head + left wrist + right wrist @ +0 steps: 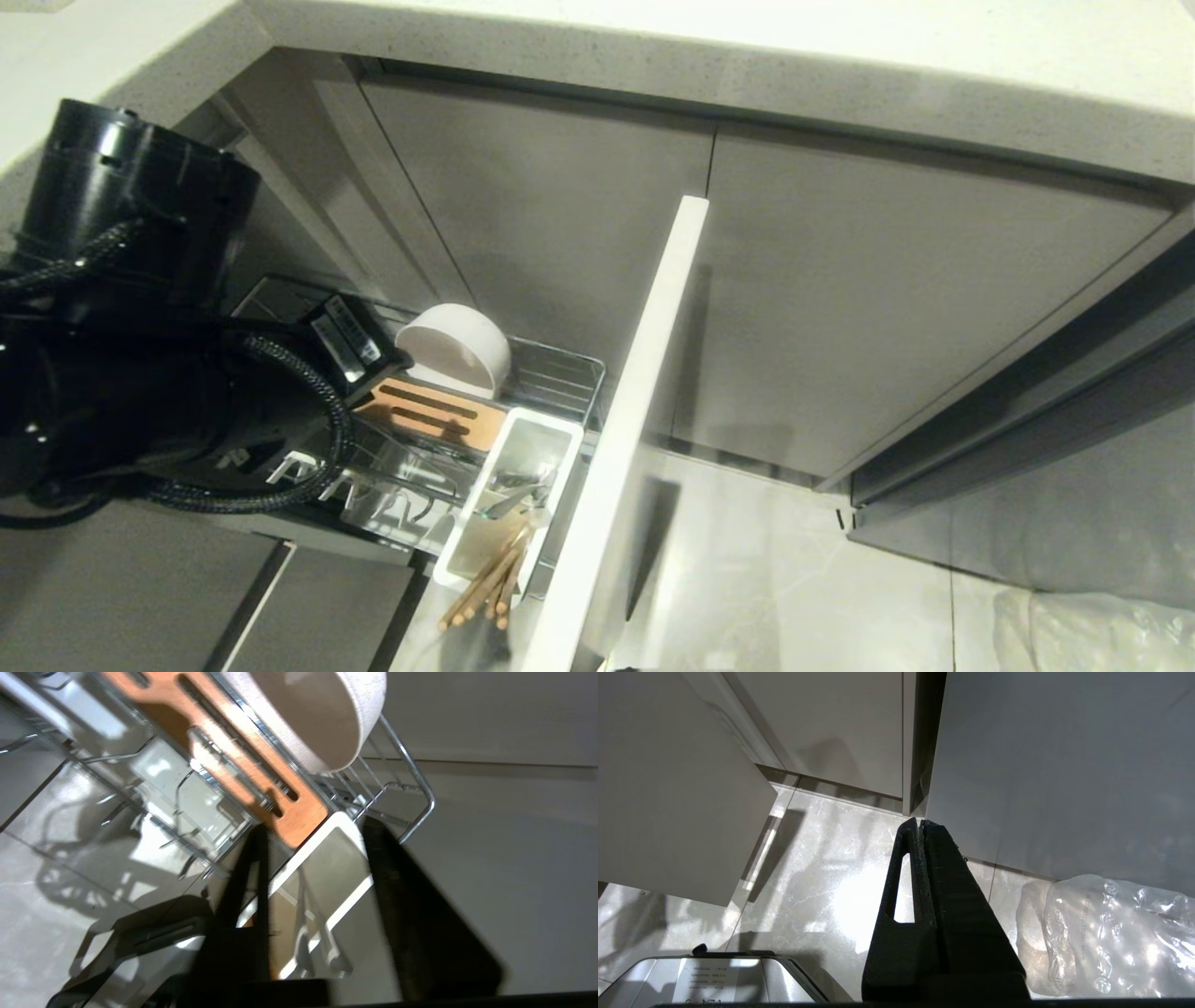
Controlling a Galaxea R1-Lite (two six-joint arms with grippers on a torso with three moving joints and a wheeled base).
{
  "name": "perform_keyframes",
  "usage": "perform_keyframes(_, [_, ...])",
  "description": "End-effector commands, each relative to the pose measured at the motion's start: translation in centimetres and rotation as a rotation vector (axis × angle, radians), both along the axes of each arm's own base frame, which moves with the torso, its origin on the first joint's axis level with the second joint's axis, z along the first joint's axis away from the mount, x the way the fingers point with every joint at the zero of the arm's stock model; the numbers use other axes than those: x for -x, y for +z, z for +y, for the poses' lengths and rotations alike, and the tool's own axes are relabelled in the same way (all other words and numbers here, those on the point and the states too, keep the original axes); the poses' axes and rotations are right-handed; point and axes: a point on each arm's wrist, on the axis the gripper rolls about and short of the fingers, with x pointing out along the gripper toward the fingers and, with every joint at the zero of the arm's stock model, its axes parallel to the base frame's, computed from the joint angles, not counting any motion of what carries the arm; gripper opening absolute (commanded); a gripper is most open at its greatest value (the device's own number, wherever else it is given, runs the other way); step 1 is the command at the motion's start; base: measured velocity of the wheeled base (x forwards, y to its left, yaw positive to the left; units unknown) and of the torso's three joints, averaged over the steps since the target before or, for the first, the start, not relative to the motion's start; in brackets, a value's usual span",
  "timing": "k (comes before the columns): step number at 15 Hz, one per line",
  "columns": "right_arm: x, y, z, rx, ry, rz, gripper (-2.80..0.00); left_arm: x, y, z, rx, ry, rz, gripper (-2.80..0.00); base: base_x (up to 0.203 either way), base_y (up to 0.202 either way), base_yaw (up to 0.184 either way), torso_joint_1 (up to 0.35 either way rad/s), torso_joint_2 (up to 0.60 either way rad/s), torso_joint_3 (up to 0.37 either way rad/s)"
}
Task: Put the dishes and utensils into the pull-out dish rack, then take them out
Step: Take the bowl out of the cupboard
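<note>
The pull-out dish rack (560, 373) stands drawn out from the cabinet, its pale front panel (635, 420) edge-on. A cream-white bowl (457, 350) lies on its side at the rack's back end, beside the slotted wooden strip (425, 411). The white caddy (551, 439) holds the silver fork (518, 497) and the wooden chopsticks (490, 583). My left arm (140, 373) reaches over the rack. In the left wrist view my left gripper (316, 828) is open above the caddy (348, 826), with the fork (303, 947) below it and nothing held. The bowl (322, 714) lies beyond. My right gripper (920, 821) hangs shut over the floor.
The stone countertop (747, 56) overhangs grey cabinet doors (887, 299). Shiny floor tiles (766, 560) lie right of the front panel. A crumpled plastic bag (1101, 933) sits on the floor near the right gripper. Chrome prongs (392, 495) line the rack's near side.
</note>
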Motion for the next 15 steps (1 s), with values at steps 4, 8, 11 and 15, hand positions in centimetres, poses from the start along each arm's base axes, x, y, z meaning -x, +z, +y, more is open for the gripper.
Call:
perform_keyframes(4, [0.0,0.0,0.0,0.0,0.0,0.0,-2.8,-3.0,-1.9,-2.1,0.004,0.014,-0.012,0.0,0.0,0.0,0.0,0.0,0.0,0.0])
perform_keyframes(8, [0.0,0.0,0.0,0.0,0.0,0.0,-2.8,-5.3,-3.2,-2.4,0.003,0.044,-0.015,0.0,0.0,0.0,0.0,0.0,0.0,0.0])
perform_keyframes(11, [0.0,0.0,0.0,0.0,0.0,0.0,-2.8,-7.1,-3.5,-1.8,0.0,0.039,-0.03,0.0,0.0,0.0,0.0,0.0,0.0,0.0])
perform_keyframes(15, [0.0,0.0,0.0,0.0,0.0,0.0,-2.8,-9.4,-3.3,-1.3,0.029,-0.013,-0.063,0.0,0.0,0.0,0.0,0.0,0.0,0.0])
